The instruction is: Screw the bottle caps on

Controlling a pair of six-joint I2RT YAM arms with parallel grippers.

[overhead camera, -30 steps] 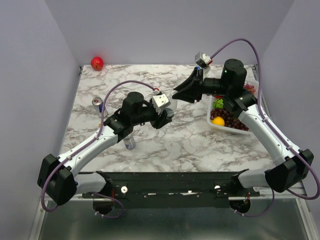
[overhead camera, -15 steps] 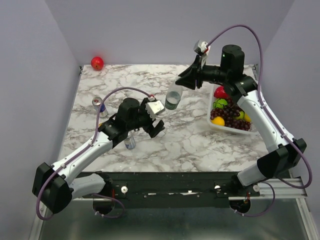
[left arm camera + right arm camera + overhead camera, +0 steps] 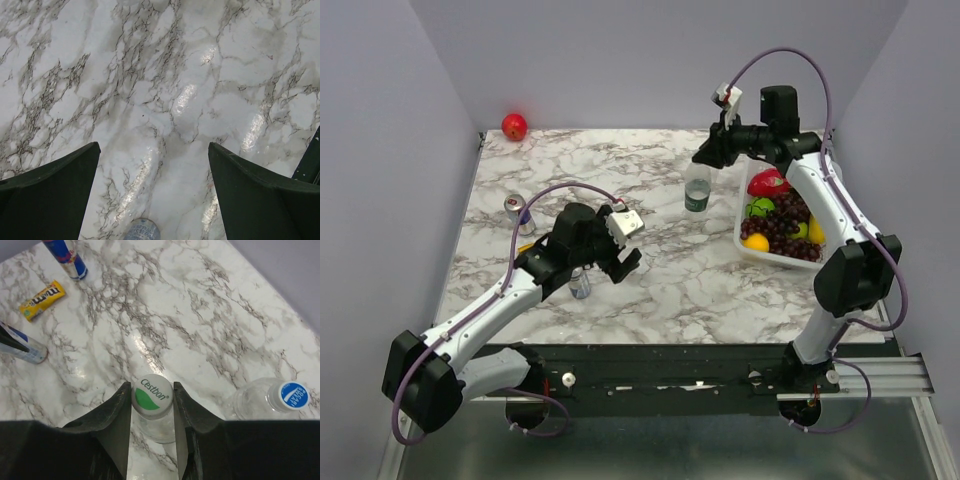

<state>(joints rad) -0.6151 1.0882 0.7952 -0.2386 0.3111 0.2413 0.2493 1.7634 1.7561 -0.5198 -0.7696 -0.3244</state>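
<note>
A white bottle cap with a green mark (image 3: 152, 396) sits on the neck of a clear bottle with a dark green label band (image 3: 697, 190). My right gripper (image 3: 151, 390) is shut on that cap, one finger on each side. From above, the right gripper (image 3: 708, 155) is over the upright bottle near the table's back right; whether the base touches the marble I cannot tell. A second clear bottle (image 3: 250, 400) wearing a white and blue cap (image 3: 292, 394) stands just beside it, hidden under the arm from above. My left gripper (image 3: 620, 262) (image 3: 152, 145) is open over bare marble.
A clear tray of fruit (image 3: 738, 235) lies at the right edge. An upright drink can (image 3: 515, 208) and a yellow candy pack (image 3: 42, 300) are at the left. Another silver-blue can (image 3: 580, 285) sits under my left forearm. A red apple (image 3: 514, 126) rests in the far left corner.
My left gripper opened, let go of the bottle and drew back toward the near left. My right gripper carried the bottle by its cap to the right and farther back.
</note>
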